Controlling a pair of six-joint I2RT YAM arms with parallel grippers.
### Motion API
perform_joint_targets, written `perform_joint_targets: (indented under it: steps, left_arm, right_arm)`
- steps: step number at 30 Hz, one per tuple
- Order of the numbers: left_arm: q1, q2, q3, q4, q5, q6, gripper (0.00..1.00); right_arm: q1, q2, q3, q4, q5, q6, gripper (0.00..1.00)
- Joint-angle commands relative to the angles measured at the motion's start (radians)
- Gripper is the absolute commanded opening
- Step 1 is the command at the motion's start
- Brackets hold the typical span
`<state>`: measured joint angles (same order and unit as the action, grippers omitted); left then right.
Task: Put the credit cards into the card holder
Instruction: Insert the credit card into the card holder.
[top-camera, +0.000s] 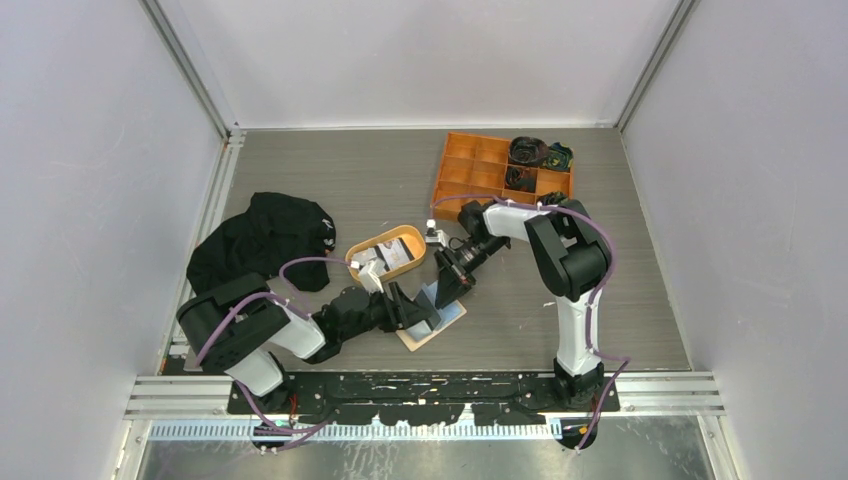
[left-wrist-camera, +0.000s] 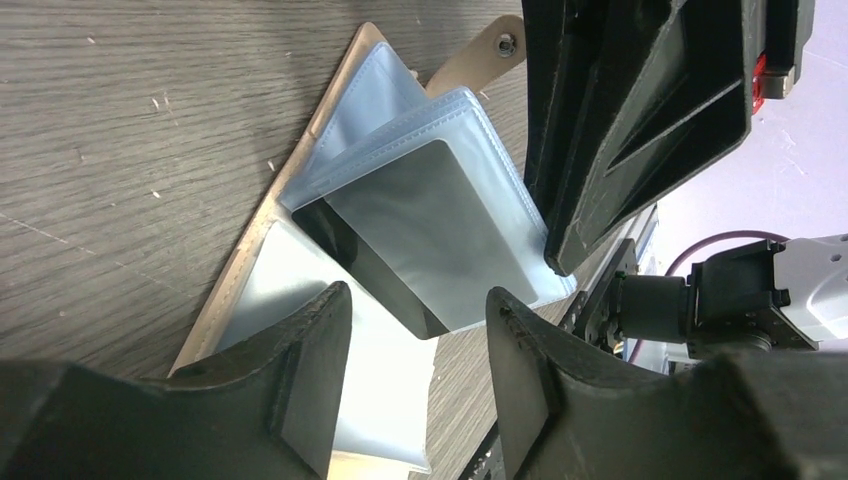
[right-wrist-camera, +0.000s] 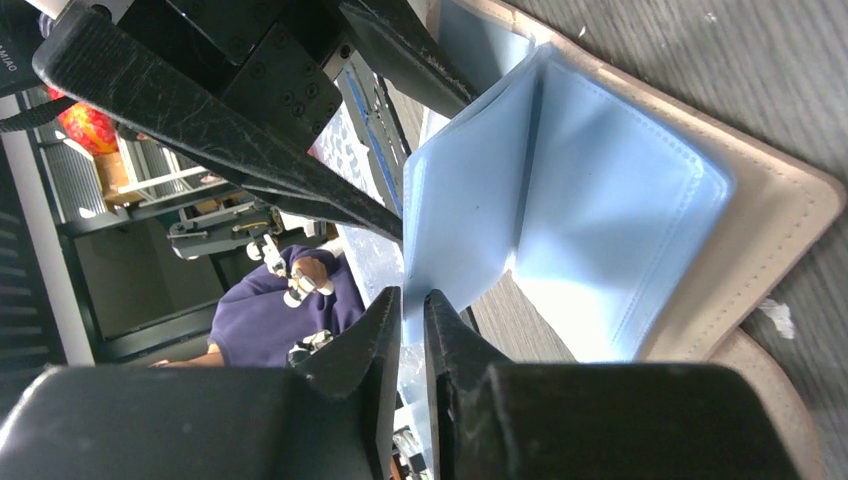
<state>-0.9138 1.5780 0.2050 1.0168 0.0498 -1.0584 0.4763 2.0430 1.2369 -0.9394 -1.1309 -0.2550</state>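
Grey table (top-camera: 620, 300); a beige card holder (top-camera: 414, 341) lies open between the arms. Left gripper (left-wrist-camera: 418, 298) hovers above it, jaws apart. Right gripper (right-wrist-camera: 412, 300) pinches an upright plastic sleeve (right-wrist-camera: 470, 220) — a dark card (left-wrist-camera: 430, 230) pokes from another sleeve.

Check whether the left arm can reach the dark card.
Probably yes: the open left end effector sits at the dark card, nothing between; the right end effector pinches a sleeve alongside.
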Motion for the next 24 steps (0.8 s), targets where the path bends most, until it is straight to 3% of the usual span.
perform_joint_targets:
  steps: [1, 10, 17, 24]
  left_arm:
    - [0.006, 0.001, -0.019, 0.039, -0.031, 0.003, 0.50]
    - [0.009, 0.036, -0.045, 0.111, -0.037, -0.010, 0.39]
    - [0.013, 0.071, -0.055, 0.169, -0.026, -0.017, 0.38]
    - [0.018, 0.105, -0.062, 0.222, -0.012, -0.027, 0.42]
  right_arm:
    - [0.015, -0.011, 0.028, -0.011, -0.029, -0.012, 0.22]
    - [0.037, 0.007, 0.061, -0.119, -0.090, -0.118, 0.31]
    - [0.044, 0.016, 0.043, -0.028, 0.008, -0.024, 0.17]
    - [0.054, 0.014, 0.040, -0.035, -0.028, -0.030, 0.14]
